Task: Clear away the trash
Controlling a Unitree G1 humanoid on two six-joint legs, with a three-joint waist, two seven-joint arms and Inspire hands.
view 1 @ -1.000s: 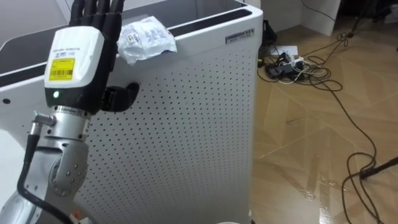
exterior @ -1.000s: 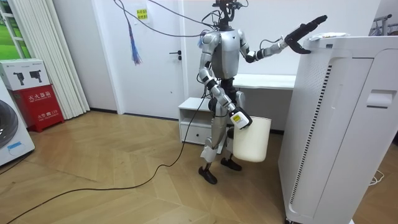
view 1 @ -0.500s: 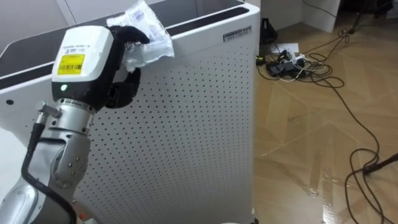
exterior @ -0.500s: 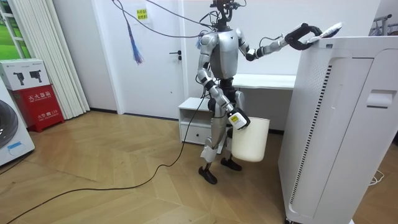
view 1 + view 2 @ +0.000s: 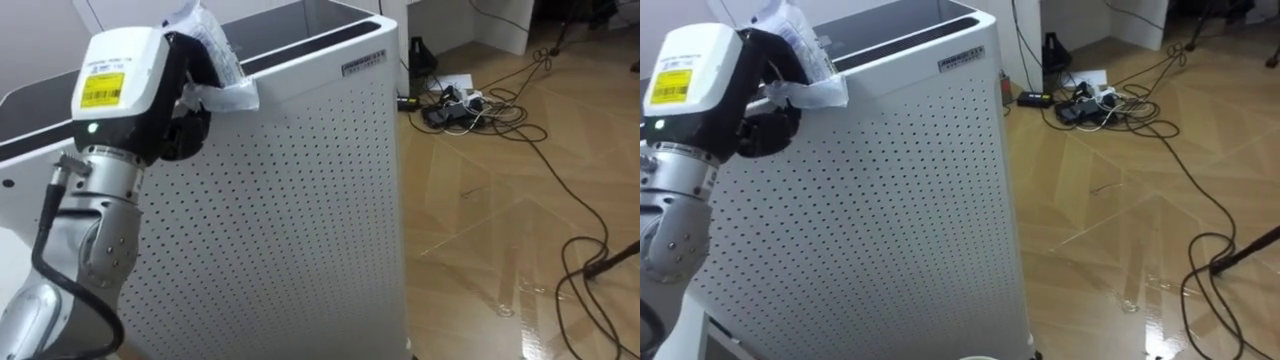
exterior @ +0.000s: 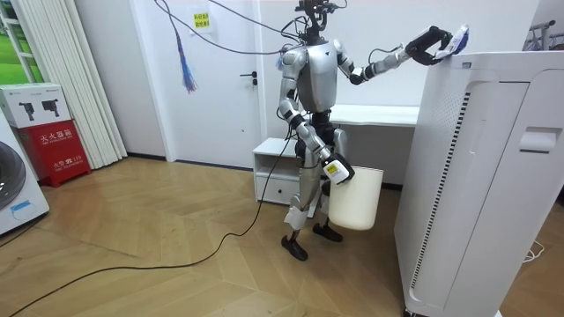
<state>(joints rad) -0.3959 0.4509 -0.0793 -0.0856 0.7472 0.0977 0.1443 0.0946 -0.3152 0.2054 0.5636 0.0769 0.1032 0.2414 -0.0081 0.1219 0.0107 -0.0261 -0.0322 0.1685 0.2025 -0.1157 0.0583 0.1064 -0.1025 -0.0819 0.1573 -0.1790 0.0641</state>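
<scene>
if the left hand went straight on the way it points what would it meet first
Likely the top of the white perforated unit, just ahead of the left hand gripping the wrapper; it may skim over it.

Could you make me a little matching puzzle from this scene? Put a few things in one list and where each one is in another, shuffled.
Things:
1. crumpled wrapper
2. white bin
3. tangle of cables
4. red box

Places:
A. lying on the wood floor, beyond the tall white unit
B. low beside the robot's legs, at its right hand
C. at the room view's left, next to the curtain
D. gripped in the left hand, up by the tall white unit's top edge

Pairs: 1-D, 2-B, 3-A, 4-C
</scene>
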